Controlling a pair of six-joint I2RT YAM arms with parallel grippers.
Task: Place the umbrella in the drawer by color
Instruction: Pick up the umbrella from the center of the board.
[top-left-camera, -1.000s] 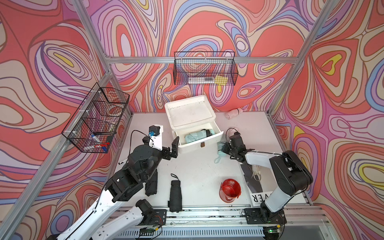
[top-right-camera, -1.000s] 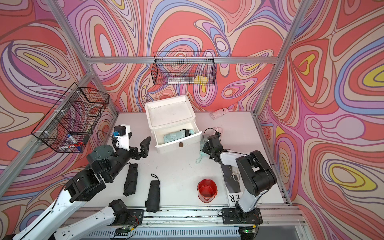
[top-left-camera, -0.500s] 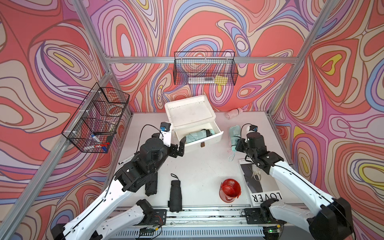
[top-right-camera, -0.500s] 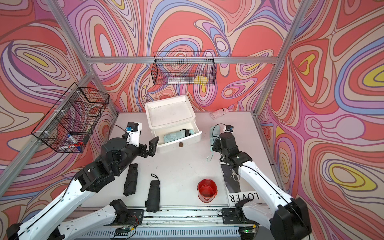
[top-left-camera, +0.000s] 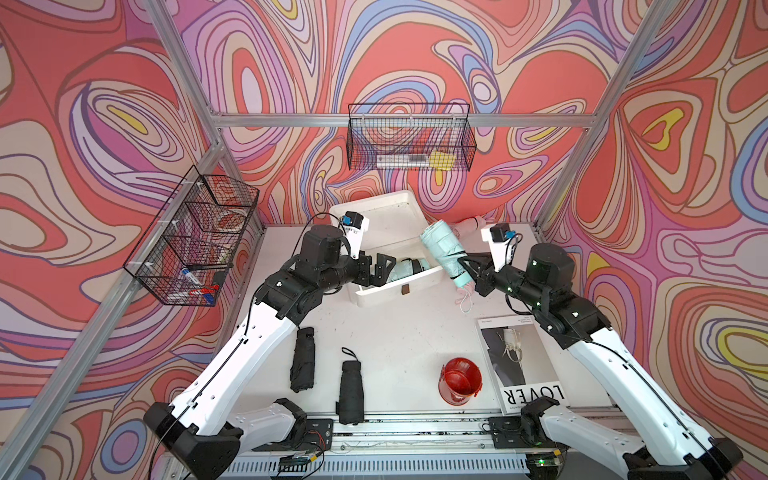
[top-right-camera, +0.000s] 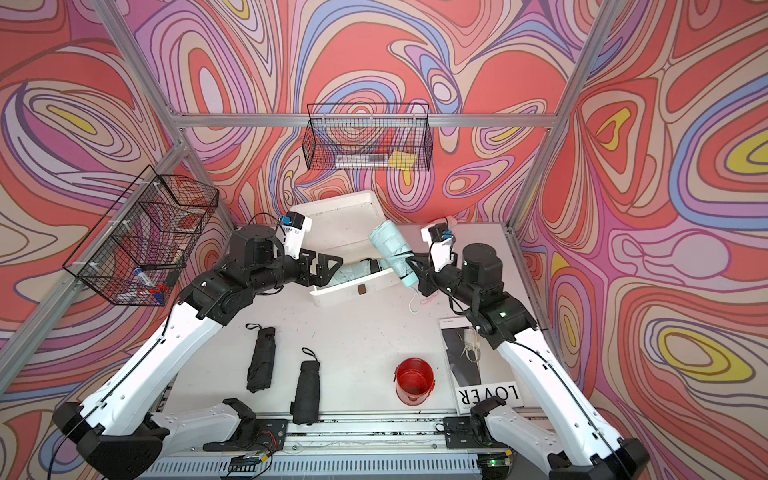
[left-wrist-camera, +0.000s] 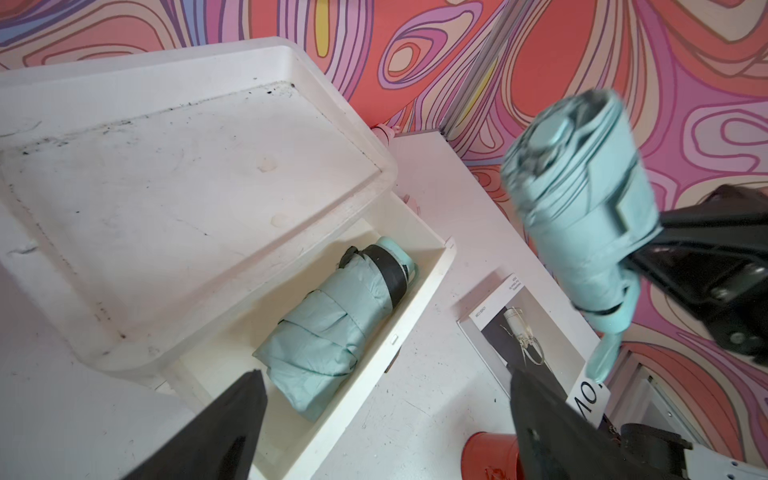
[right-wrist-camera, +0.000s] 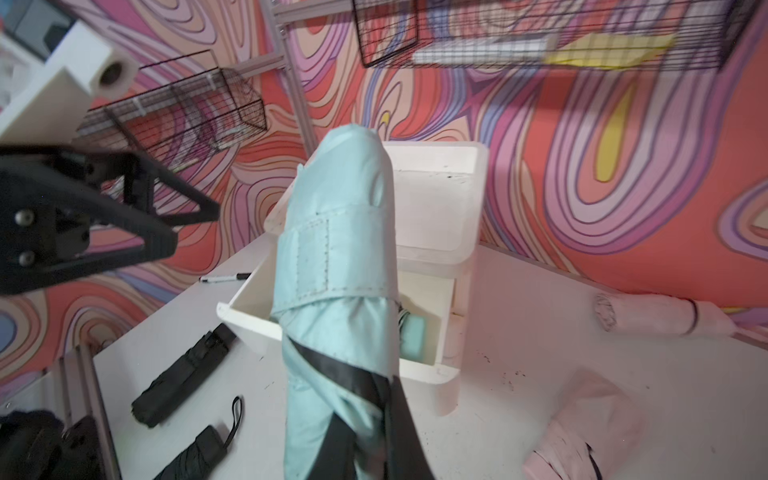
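Near the open drawer (top-left-camera: 400, 287), your right tool (top-left-camera: 464, 267) clamps 1 mint umbrella (top-left-camera: 441, 248) & your left tool (top-left-camera: 380, 270) gapes wide.

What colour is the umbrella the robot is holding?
The held umbrella is mint green, clearest in the right wrist view.

Mint-green umbrella (top-left-camera: 442, 253) with black trim, second mint umbrella (left-wrist-camera: 332, 328) with a black band, white drawer unit (top-left-camera: 386, 216), white table (top-left-camera: 407, 332). Black umbrellas (top-left-camera: 302, 359) (top-left-camera: 350, 390) x2, pale pink umbrella (right-wrist-camera: 648, 318), red cup (top-left-camera: 459, 380), black-and-white magazine (top-left-camera: 515, 361). Walls (top-left-camera: 415, 62) show a swirl pattern in coral red, pink, purple, blue, cream and yellow, with dark outlines.
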